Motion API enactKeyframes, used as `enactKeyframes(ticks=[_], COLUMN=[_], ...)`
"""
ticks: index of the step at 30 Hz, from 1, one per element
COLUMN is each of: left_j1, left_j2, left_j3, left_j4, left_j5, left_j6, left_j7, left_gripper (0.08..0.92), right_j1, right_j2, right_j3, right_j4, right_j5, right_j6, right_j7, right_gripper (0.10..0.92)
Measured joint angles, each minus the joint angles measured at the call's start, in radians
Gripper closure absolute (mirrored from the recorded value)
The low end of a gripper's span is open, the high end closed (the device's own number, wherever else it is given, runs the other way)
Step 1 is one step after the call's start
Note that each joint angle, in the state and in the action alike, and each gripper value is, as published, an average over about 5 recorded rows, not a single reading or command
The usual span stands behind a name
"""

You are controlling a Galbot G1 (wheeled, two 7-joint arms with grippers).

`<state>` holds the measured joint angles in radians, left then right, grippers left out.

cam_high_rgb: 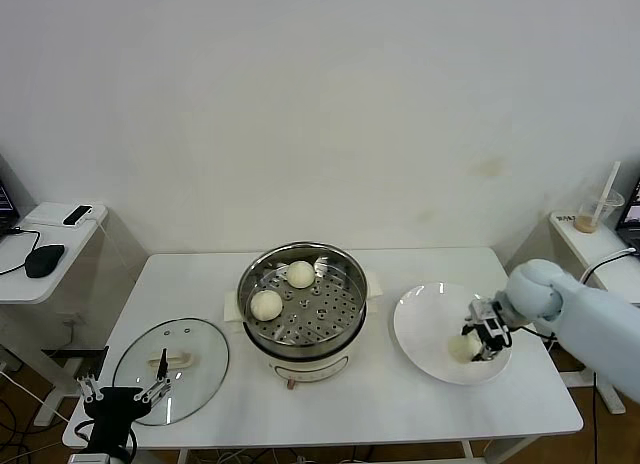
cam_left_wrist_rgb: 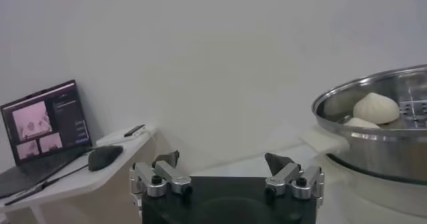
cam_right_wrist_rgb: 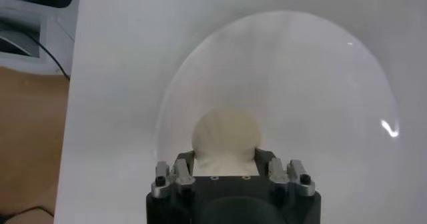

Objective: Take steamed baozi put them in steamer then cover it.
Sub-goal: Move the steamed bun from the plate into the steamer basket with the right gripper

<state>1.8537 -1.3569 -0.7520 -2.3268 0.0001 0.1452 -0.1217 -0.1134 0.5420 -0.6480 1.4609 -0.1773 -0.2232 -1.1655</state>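
Bench point(cam_high_rgb: 400, 404) carries the steamer point(cam_high_rgb: 300, 309) at its middle, two steamed baozi point(cam_high_rgb: 267, 305) on its perforated tray. Cover point(cam_high_rgb: 170, 362) lies flat near the left gripper point(cam_high_rgb: 122, 394), jaws apart, idle. On the white plate point(cam_high_rgb: 425, 329), the right gripper point(cam_high_rgb: 480, 336) has its jaws clamped on a third bun point(cam_right_wrist_rgb: 225, 137).
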Motion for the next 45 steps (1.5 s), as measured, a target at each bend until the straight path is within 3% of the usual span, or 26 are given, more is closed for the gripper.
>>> enactKeyframes(ticks=[13,26,45], left_j1=[0.003,-0.001,0.02], left_j2=[0.008,-0.006,-0.041], left_j3=[-0.002,-0.014,-0.048], left_j4=[-0.008,-0.005,-0.029], left_j5=[-0.003,-0.005,-0.003], left_j6=[0.001,0.003,0.001], left_j7=[-0.001,0.0,-0.001], left_gripper=[0.177,0.177,0.177], right_j1=[0.276,0.558,0.567], right_j2=[0.051,0.26,0.567], right_j3=[-0.073,-0.238,-0.412], right_j4=[-0.038,-0.059,-0.064], right_j5=[0.11,0.222,0.215], right_j6=[0.001,-0.024,0.069], right_j7=[-0.028,-0.005,0.051], right_gripper=[0.448,0.448,0.448])
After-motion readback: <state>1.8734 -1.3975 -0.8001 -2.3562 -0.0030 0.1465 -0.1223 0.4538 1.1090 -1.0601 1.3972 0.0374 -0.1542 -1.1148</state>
